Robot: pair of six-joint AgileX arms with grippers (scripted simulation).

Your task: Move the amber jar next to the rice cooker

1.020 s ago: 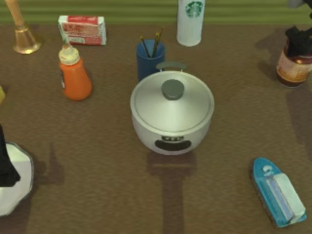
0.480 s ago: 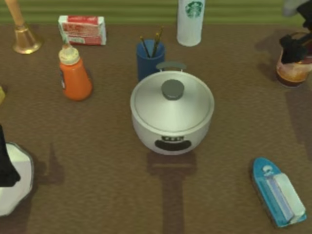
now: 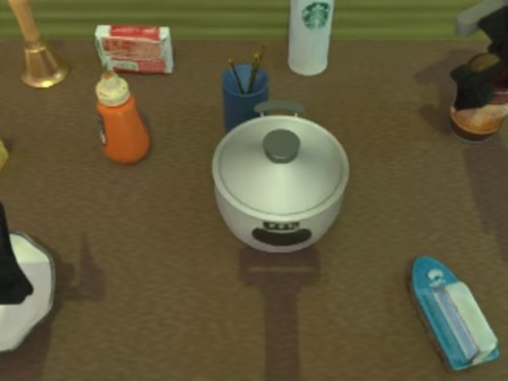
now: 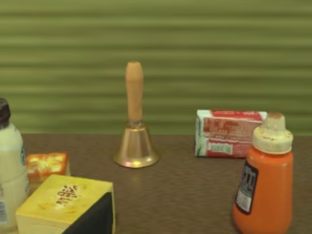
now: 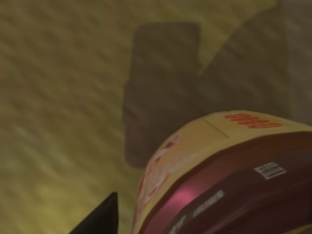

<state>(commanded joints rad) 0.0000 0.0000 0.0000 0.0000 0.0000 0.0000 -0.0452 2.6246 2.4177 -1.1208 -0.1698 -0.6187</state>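
Observation:
The amber jar point(image 3: 479, 121) stands at the table's far right, well apart from the rice cooker point(image 3: 279, 181) in the middle. My right gripper point(image 3: 474, 86) hangs right over the jar and hides most of its top. In the right wrist view the jar's tan label and maroon body point(image 5: 219, 165) fill the lower right. One dark fingertip point(image 5: 105, 217) stands beside the jar with a gap, so the gripper looks open; the other finger is hidden. My left arm point(image 3: 8, 270) is parked at the left edge.
An orange squeeze bottle point(image 3: 121, 121), a red-and-white box point(image 3: 133, 48) and a brass bell point(image 3: 40, 59) stand at the back left. A blue pencil cup point(image 3: 244, 95) sits just behind the cooker, a white tumbler point(image 3: 310, 36) farther back. A blue-and-white item point(image 3: 452, 312) lies front right.
My right gripper has shifted slightly over the amber jar and come lower around it. The jar, the cooker and the left arm have stayed in place.

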